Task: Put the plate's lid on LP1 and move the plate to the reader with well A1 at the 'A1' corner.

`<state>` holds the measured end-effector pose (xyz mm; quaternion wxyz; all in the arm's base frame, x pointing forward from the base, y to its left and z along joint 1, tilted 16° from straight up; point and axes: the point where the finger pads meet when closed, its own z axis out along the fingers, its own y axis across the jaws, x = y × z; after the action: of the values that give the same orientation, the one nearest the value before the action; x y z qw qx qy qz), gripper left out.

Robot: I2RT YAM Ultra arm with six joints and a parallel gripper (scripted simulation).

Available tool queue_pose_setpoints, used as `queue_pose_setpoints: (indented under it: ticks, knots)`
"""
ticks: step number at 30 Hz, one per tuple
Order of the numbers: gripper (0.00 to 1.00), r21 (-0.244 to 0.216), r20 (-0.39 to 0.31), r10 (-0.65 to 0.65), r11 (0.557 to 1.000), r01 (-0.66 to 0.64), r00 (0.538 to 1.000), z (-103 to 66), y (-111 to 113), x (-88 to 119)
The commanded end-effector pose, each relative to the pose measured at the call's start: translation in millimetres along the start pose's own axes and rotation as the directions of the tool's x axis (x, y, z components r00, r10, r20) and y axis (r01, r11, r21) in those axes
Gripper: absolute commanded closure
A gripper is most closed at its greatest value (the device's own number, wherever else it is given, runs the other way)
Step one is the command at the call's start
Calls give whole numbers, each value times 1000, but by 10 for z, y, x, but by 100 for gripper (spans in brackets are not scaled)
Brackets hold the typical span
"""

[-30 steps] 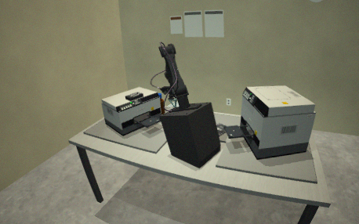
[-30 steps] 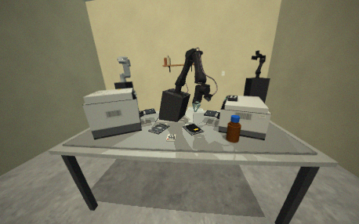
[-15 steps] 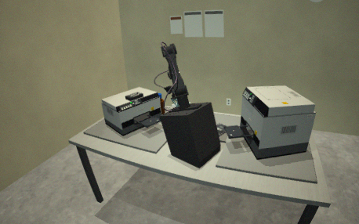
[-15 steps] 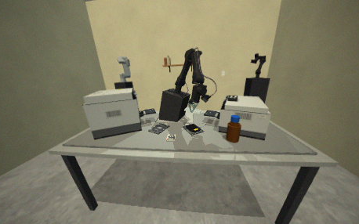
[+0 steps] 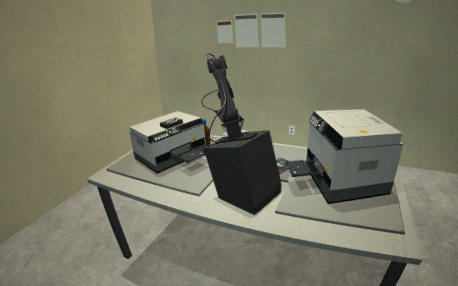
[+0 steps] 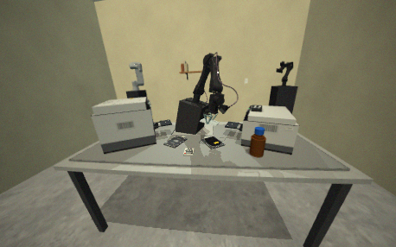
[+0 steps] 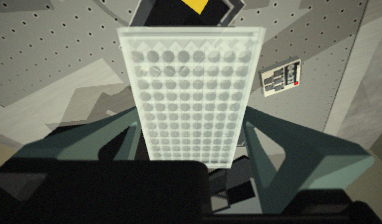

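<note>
My gripper [image 6: 210, 116] [image 7: 191, 111] is shut on the clear well plate [image 7: 184, 80], one finger on each long side, above the deck in front of the robot's base. I cannot tell whether the lid is on it. The dispenser [image 5: 146, 146] [image 6: 273, 115], the lower machine, has a dark stage [image 5: 191, 152] [image 6: 233, 125] with no plate visible on it. The reader [image 5: 357, 160] [image 6: 123, 125], the taller machine, has a dark stage [image 5: 300, 168] [image 6: 162, 123], also with no plate visible. Two dark bench positions lie on the deck, one plain [image 6: 175, 141], one with a yellow mark [image 6: 213, 142]; their names are unreadable.
The brown bottle [image 6: 257, 146] with a blue cap stands upright beside the dispenser. A small pale device [image 6: 188, 151] [image 7: 282, 77] lies near the bench positions. A dark item [image 5: 171, 122] [image 6: 256, 108] sits on the dispenser's top. The robot's black pedestal [image 5: 245, 172] stands between the machines.
</note>
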<state>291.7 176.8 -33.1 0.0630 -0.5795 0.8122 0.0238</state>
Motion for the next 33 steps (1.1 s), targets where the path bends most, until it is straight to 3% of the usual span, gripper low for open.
queue_pose_setpoints:
  ticks: [1,10,14,20,24,30,33]
  knots:
    - [14,14,18,65,998,-65,998,-70,-133,-56]
    - [14,8,12,169,986,-169,985,-19,-282,107]
    - [14,25,34,172,985,-173,984,-129,-271,25]
    - [14,12,9,260,966,-260,966,-5,-395,230]
    - [14,19,24,303,953,-303,953,-64,-471,271]
    - [14,7,-1,335,942,-335,942,-19,-402,271]
    - [14,8,0,381,924,-381,924,-13,-471,349]
